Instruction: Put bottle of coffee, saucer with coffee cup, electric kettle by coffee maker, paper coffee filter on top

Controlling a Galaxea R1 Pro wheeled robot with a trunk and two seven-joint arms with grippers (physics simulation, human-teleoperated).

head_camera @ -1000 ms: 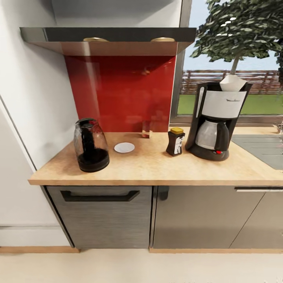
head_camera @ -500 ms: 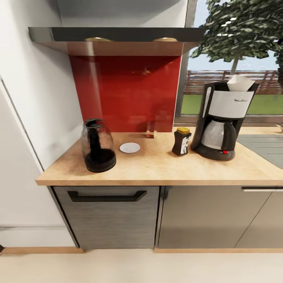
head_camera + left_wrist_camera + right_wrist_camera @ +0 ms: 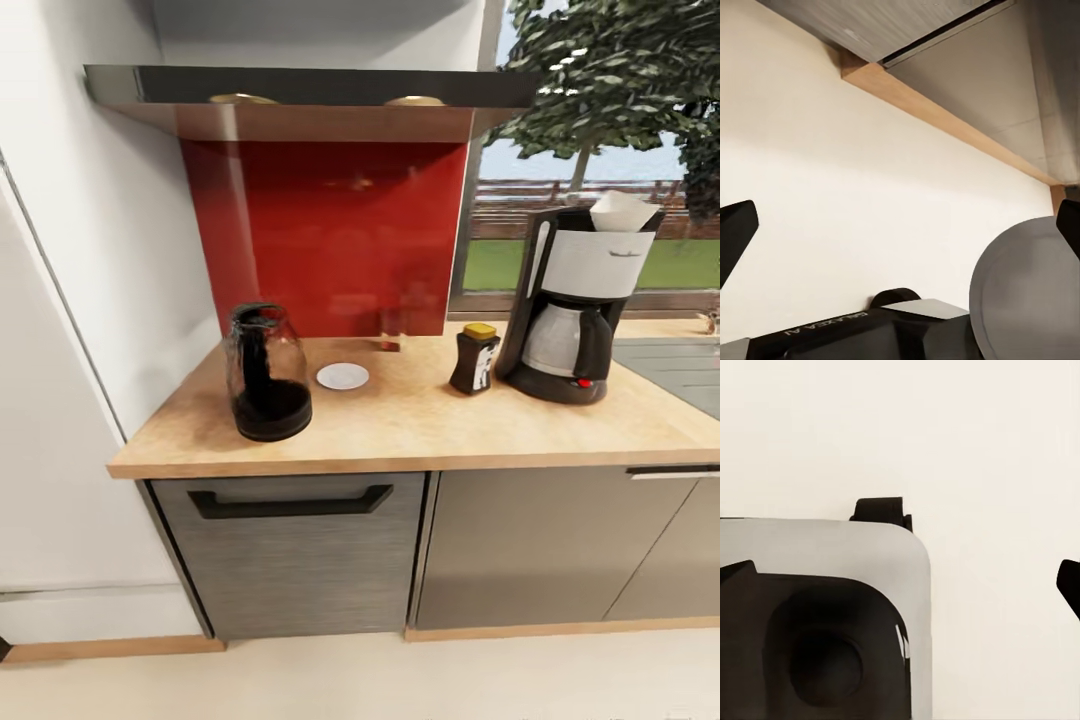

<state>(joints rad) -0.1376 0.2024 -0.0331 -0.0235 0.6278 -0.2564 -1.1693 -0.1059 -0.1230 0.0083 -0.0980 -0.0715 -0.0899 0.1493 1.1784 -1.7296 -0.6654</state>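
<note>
On the kitchen countertop (image 3: 400, 430) the black coffee maker (image 3: 565, 305) stands at the right, a white paper coffee filter (image 3: 620, 210) resting on its top. The bottle of coffee (image 3: 475, 358) with its yellow lid stands just left of the machine. Further left lies the bare white saucer (image 3: 343, 376), and the dark glass electric kettle (image 3: 266, 372) stands near the counter's left end. Above hangs the glossy black kitchen shelf (image 3: 300, 88). The coffee cup is out of view. My left gripper (image 3: 900, 232) and right gripper (image 3: 900, 581) hang open over the pale floor, holding nothing.
A small tan box (image 3: 388, 342) sits against the red back panel (image 3: 330, 230). A sink (image 3: 680, 370) is set into the counter at the far right, below a window. Grey cabinet fronts with a black handle (image 3: 290, 500) lie under the worktop; a white wall stands to the left.
The whole head picture has shifted, so the camera has moved. The things on the counter keep their places relative to each other.
</note>
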